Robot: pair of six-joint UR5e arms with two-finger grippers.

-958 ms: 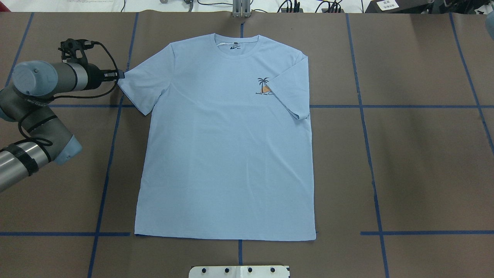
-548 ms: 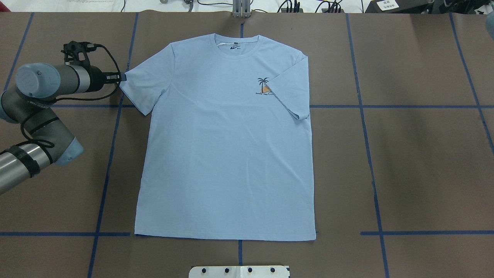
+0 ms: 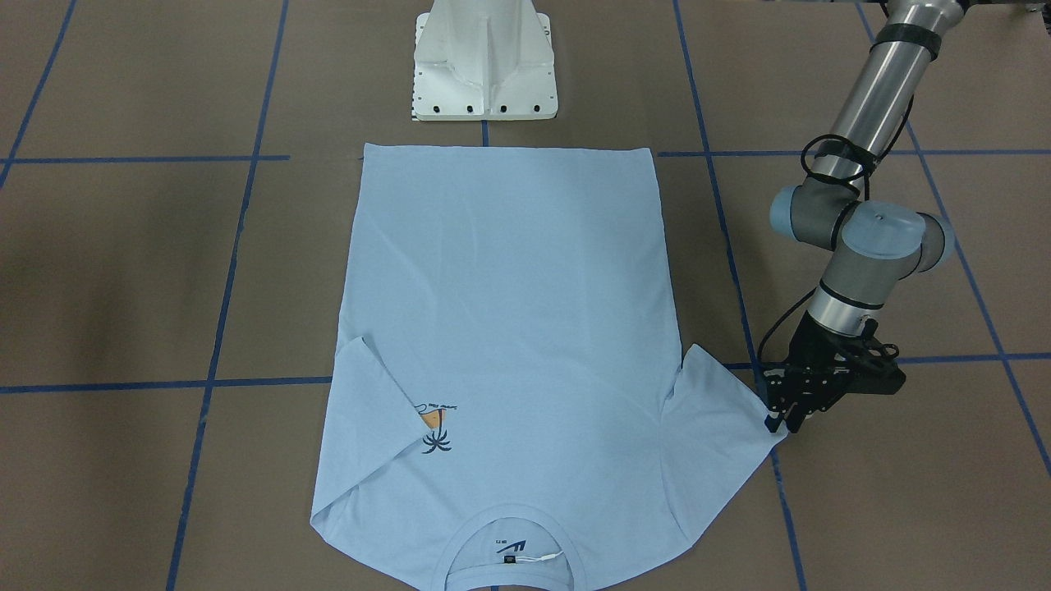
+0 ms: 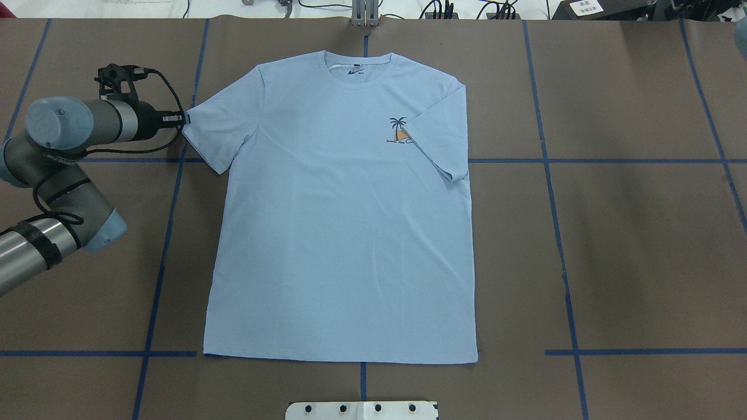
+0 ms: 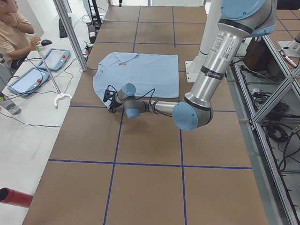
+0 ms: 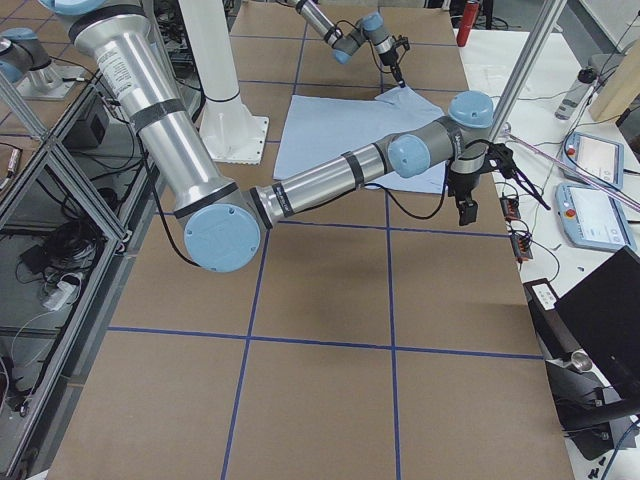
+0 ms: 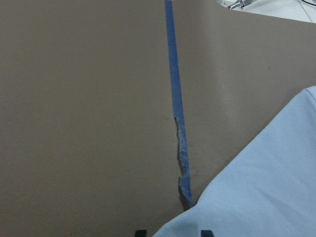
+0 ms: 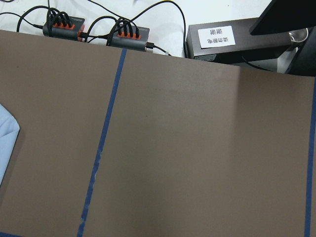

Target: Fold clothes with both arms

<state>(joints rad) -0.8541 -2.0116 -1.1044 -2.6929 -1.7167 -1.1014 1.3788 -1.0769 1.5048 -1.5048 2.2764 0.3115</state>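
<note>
Left hand (image 3: 780, 425) closing, straddling sleeve tip of T-shirt (image 3: 509, 287) spread flat alongside.

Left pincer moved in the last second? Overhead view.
Yes, slightly. The left pincer has shifted down the view, closer to the horizontal tape line below it.

Silver arms (image 3: 870, 90), pale blue caps (image 3: 883, 230)
</note>
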